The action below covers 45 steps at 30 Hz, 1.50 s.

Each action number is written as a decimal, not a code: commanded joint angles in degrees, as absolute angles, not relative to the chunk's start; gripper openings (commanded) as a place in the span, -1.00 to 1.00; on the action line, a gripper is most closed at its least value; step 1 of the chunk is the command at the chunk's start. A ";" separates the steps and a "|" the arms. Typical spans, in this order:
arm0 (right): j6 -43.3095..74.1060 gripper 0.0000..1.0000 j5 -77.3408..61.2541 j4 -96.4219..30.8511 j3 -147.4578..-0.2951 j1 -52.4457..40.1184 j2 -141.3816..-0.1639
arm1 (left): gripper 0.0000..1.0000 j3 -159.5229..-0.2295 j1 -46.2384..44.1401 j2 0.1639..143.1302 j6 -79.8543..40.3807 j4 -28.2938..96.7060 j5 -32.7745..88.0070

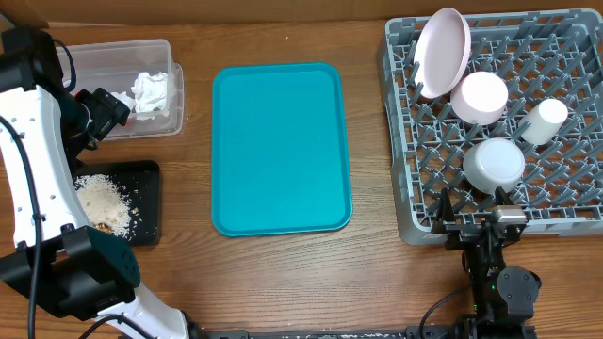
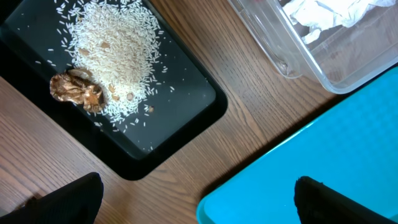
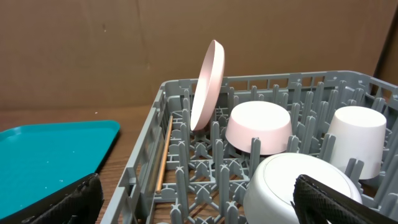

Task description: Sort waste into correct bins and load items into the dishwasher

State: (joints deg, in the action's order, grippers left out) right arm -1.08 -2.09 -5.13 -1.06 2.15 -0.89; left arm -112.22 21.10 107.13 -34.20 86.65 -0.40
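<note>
Holding my left tool [image 2: 196, 206] and right tool [image 3: 199, 205] wide apart, empty; the round pale pink plate [image 3: 207, 87] stands on edge in the grey plastic dish rack [image 3: 154, 127].

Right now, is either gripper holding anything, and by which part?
Nothing is held: the left gripper and the right gripper both stand open, gripping nothing.

Bright even light, soft shadows — sharp
</note>
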 commanded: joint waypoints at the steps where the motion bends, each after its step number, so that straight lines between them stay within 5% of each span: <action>1: -1.32 1.00 -1.56 -4.80 -0.47 2.33 -0.16 | 1.00 -112.66 20.95 107.59 -34.74 86.67 -0.21; 19: -1.32 1.00 -1.56 -4.80 -0.47 2.33 -0.16 | 1.00 -112.66 20.01 106.61 -34.74 86.65 -0.19; 37: -1.32 1.00 -1.56 -4.80 -0.47 2.33 -0.16 | 1.00 -112.18 1.67 93.86 -25.30 89.69 -7.53; 45: -1.32 1.00 -1.56 -4.80 -0.47 2.33 -0.16 | 0.99 -94.19 1.15 84.25 -25.23 80.44 -5.17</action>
